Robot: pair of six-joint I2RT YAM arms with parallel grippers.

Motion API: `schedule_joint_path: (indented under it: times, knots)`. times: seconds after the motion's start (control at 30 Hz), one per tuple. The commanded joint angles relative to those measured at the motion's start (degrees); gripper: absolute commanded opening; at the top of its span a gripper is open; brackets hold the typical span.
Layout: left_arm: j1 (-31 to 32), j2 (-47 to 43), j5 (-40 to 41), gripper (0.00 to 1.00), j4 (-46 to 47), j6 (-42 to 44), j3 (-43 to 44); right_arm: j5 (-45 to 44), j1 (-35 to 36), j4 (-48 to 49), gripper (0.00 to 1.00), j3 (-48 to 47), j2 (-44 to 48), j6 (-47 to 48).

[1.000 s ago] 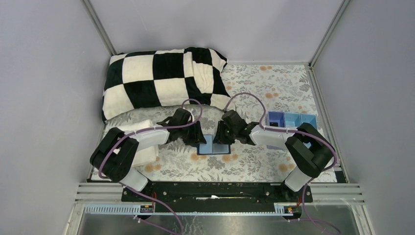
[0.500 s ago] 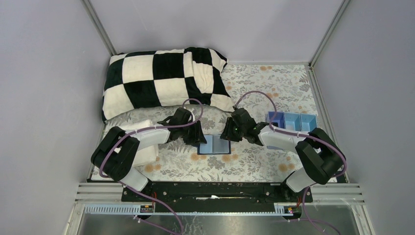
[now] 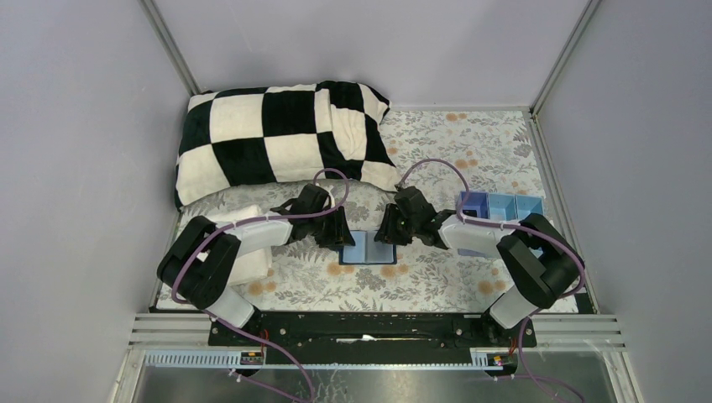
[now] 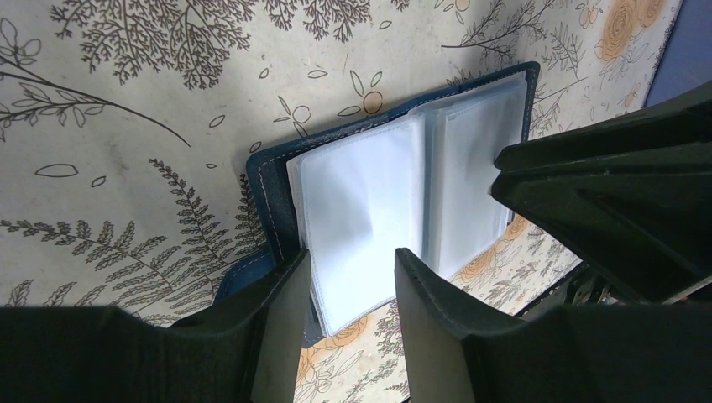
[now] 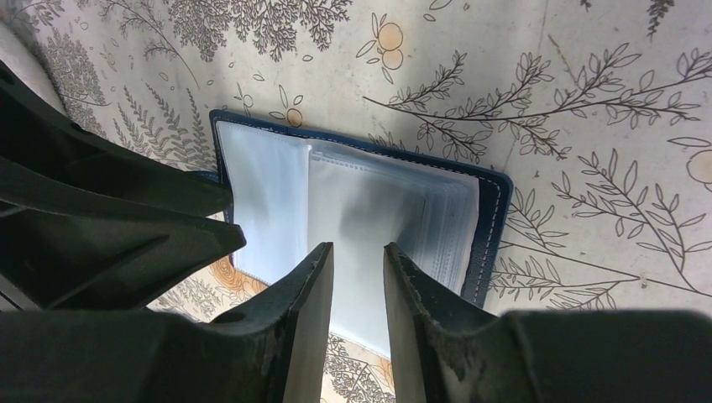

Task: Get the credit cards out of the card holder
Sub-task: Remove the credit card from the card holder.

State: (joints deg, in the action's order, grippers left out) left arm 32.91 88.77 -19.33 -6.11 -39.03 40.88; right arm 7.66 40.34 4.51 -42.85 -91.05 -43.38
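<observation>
The card holder [image 3: 368, 249] lies open on the floral cloth between the two arms, navy cover down, pale clear sleeves up. In the left wrist view the card holder [image 4: 395, 185] shows two sleeve leaves; my left gripper [image 4: 353, 256] is open, its fingers straddling the near edge of the left leaf. In the right wrist view the card holder [image 5: 361, 201] shows a stack of sleeves; my right gripper [image 5: 357, 248] is open with a narrow gap, over the near edge of the sleeves. No credit cards are visible; the sleeves look blank.
A black-and-white checkered pillow [image 3: 277, 138] lies at the back left. A light-blue compartment tray [image 3: 499, 206] stands at the right, behind the right arm. A folded white cloth [image 3: 243, 248] lies under the left arm. Metal frame posts bound the cell.
My right gripper moved slightly to the right, then came back a little toward the card holder's right edge. The left arm stays almost still at the left edge.
</observation>
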Motion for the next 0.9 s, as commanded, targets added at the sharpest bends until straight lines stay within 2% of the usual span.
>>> schedule_joint_path:
  times: [0.0,0.33,0.87]
  knots:
    - [0.0,2.2,2.9,0.47,-0.8,1.9,-0.3,1.3,-0.1,1.5,0.36,0.1,-0.4,0.0]
    - [-0.1,2.3,3.3,0.47,-1.4,2.4,0.1,-5.9,-0.3,-0.8,0.37,1.8,5.7,1.0]
    - [-0.1,3.3,2.8,0.46,-0.9,2.3,0.6,1.8,-0.3,5.4,0.34,4.1,0.2,-2.6]
